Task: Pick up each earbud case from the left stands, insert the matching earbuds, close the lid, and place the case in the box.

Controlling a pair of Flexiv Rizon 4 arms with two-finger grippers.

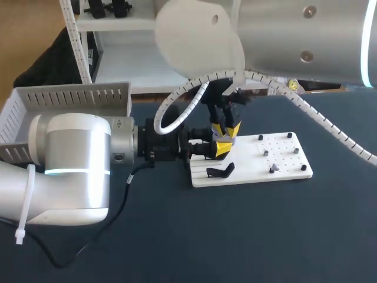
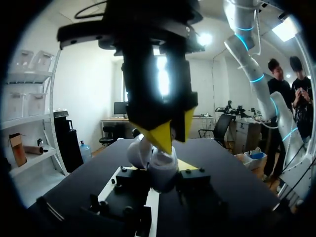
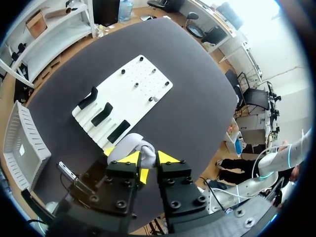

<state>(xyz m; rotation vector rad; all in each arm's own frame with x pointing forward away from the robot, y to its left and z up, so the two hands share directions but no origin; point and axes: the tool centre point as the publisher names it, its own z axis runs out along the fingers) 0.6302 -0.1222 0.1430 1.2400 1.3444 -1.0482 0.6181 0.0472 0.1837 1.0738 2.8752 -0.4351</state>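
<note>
Closest in, my left tool (image 2: 160, 178) clamps the white earbud case (image 3: 129, 147) over the white stand board (image 1: 283, 160); my right tool (image 3: 148, 160) sits on the case from above, grip I cannot tell.

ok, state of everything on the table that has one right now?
earbud case: off its stand, clamped in the left tool, lid looks open.
left tool: shut on the earbud case.
right tool: shut, tips at the earbud case; pinching an earbud or not, cannot tell.
stands: upright on the white board, look vacant.
box: open top, contents cannot tell.
</note>
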